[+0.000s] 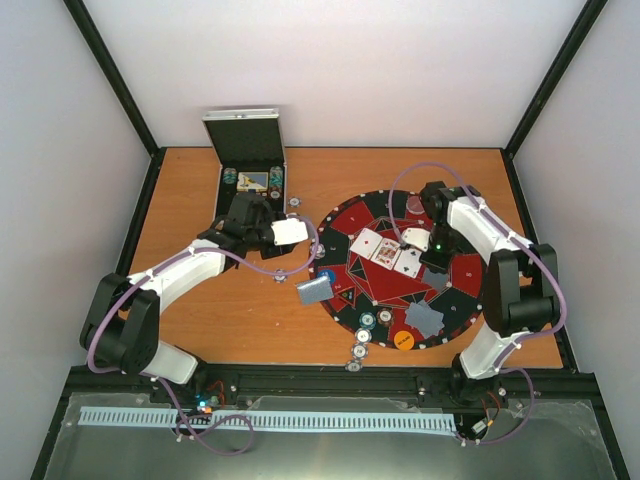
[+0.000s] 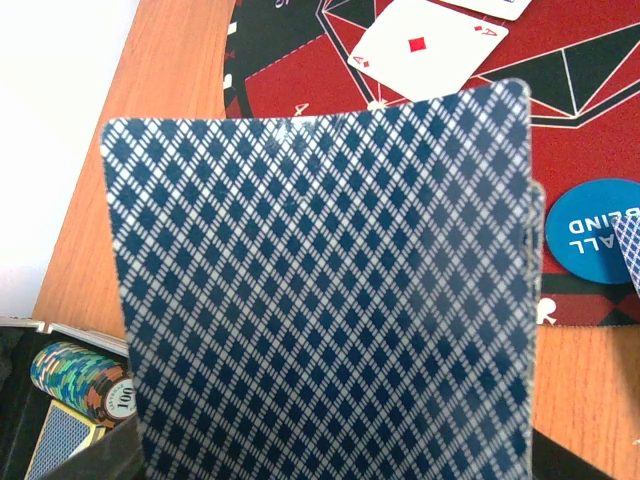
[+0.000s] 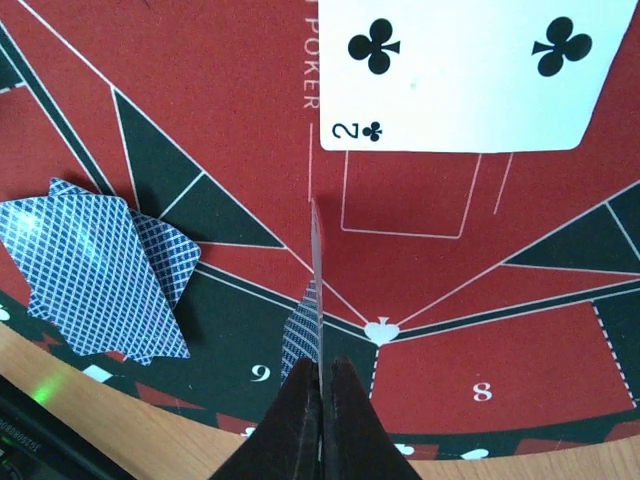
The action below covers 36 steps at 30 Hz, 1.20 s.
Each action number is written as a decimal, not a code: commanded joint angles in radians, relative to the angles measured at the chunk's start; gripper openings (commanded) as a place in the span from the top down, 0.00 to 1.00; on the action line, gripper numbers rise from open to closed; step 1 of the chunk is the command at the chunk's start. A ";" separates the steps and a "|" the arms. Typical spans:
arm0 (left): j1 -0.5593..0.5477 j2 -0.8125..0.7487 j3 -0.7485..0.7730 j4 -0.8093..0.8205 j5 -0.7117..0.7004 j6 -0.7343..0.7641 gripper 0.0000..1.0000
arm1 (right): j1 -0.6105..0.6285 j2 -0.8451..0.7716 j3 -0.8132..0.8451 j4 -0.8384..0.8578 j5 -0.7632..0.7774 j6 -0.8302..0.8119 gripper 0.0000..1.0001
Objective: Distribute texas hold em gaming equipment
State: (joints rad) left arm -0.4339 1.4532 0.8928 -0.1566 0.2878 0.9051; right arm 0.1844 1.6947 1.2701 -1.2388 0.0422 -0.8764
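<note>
My left gripper holds a deck of playing cards, whose blue diamond-patterned back fills the left wrist view and hides the jaws. It hovers at the left rim of the round poker mat. My right gripper is shut on a single card, held edge-on above the mat. Face-up cards lie in a row at the mat's centre, among them the ace of diamonds and the two of clubs. Several face-down cards lie near seat nine. A blue disc and an orange disc lie on the mat.
An open case with chip stacks stands at the back left. Poker chips lie on the mat's near rim, and more chips lie on the wooden table beside it. Another face-down pile overhangs the mat's left edge.
</note>
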 commanded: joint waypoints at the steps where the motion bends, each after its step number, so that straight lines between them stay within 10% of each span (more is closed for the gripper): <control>1: 0.007 -0.012 0.040 0.026 0.011 0.016 0.47 | -0.013 0.018 -0.032 0.025 0.021 -0.041 0.97; 36: 0.007 0.036 0.087 0.032 0.010 0.023 0.48 | -0.101 0.119 -0.050 0.357 -0.021 -0.159 0.97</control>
State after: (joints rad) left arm -0.4339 1.4822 0.9321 -0.1482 0.2871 0.9092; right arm 0.0902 1.8046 1.1873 -0.9138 0.0532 -1.0142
